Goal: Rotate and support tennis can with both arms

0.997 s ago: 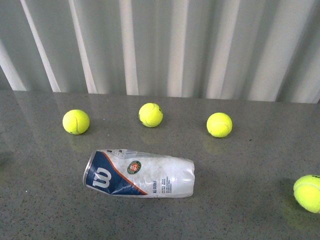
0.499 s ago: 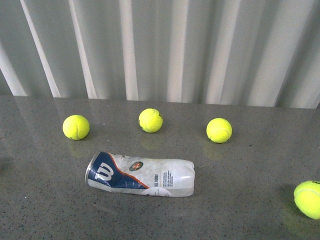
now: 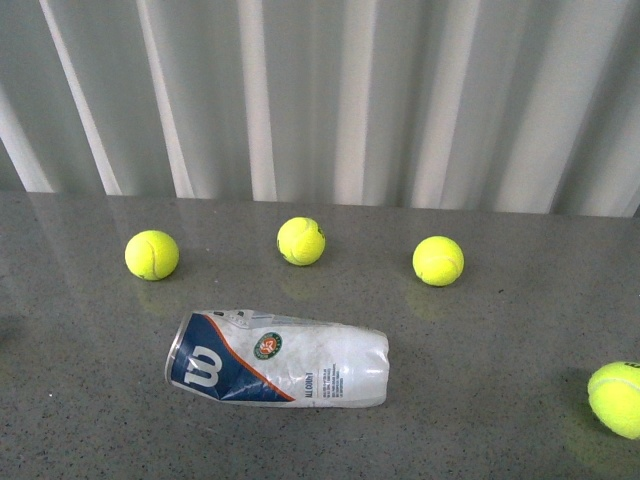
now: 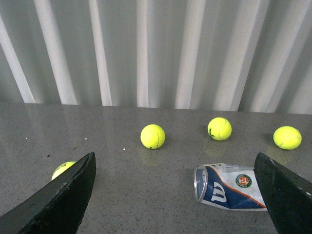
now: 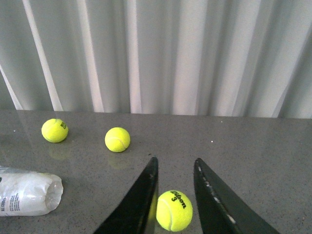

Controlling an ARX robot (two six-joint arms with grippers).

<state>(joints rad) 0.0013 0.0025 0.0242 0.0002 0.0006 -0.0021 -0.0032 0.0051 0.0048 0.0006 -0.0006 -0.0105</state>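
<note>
The tennis can point(image 3: 277, 359) lies on its side on the grey speckled tabletop point(image 3: 500, 330), near the front and a little left of the middle. Its metal-rimmed mouth faces left and its rounded clear end faces right. The navy, orange and white label wraps the mouth half, with the round green logo on top. Through the clear half I see only cloudy, dented plastic.

Three tennis balls sit in a loose row behind the can, well apart from it and from one another: a left ball point(image 3: 152, 254), a middle ball point(image 3: 301, 241) and a right ball point(image 3: 438, 261). A fourth ball point(image 3: 615, 398) rests at the right edge of the tabletop. A pleated white curtain point(image 3: 400, 100) hangs behind everything.

From the left wrist camera, the left gripper point(image 4: 174, 161) has its fingers point(image 4: 63, 200) spread wide and released. The can shows between them, untouched. A fifth ball point(image 4: 63, 169) peeks out from behind one finger.

From the right wrist camera, the right gripper point(image 5: 175, 163) has its fingers point(image 5: 141, 204) parted by a narrow gap, clasping nothing. The fourth ball, printed "Wilson 3", shows in that gap on the tabletop. The can's clear end shows off to one side.
</note>
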